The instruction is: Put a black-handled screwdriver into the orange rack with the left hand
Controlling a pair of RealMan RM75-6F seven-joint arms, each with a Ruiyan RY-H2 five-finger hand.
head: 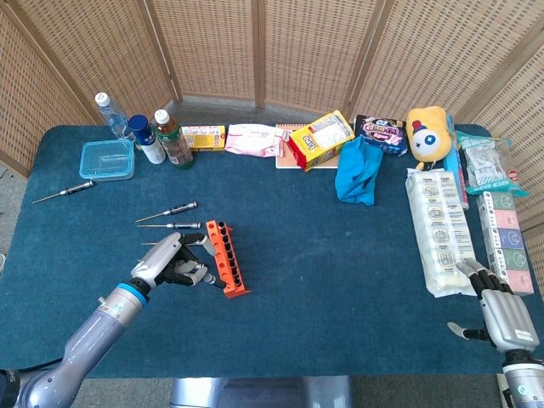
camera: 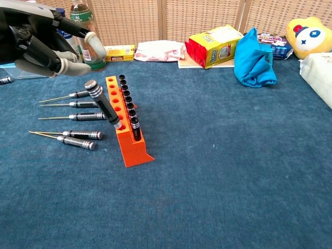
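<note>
The orange rack [head: 227, 258] [camera: 127, 139] stands left of centre. Its right row holds several short black cylinders. A black-handled screwdriver [camera: 104, 106] leans tilted to the left, its tip in a hole of the left row. My left hand [head: 172, 265] [camera: 42, 40] hovers just left of the rack and above that handle, fingers loosely apart, holding nothing. Several loose screwdrivers [camera: 79, 117] [head: 170, 209] lie on the cloth left of the rack. My right hand [head: 501, 311] hovers at the table's near right corner, fingers spread and empty.
Bottles [head: 172, 138] and a blue-lidded box [head: 107, 159] stand at the back left, with another screwdriver [head: 66, 191] near the left edge. Snack packs [head: 321, 139], a blue cloth [head: 359, 170], a plush toy [head: 427, 134] and packaged goods [head: 442, 229] line the back and right.
</note>
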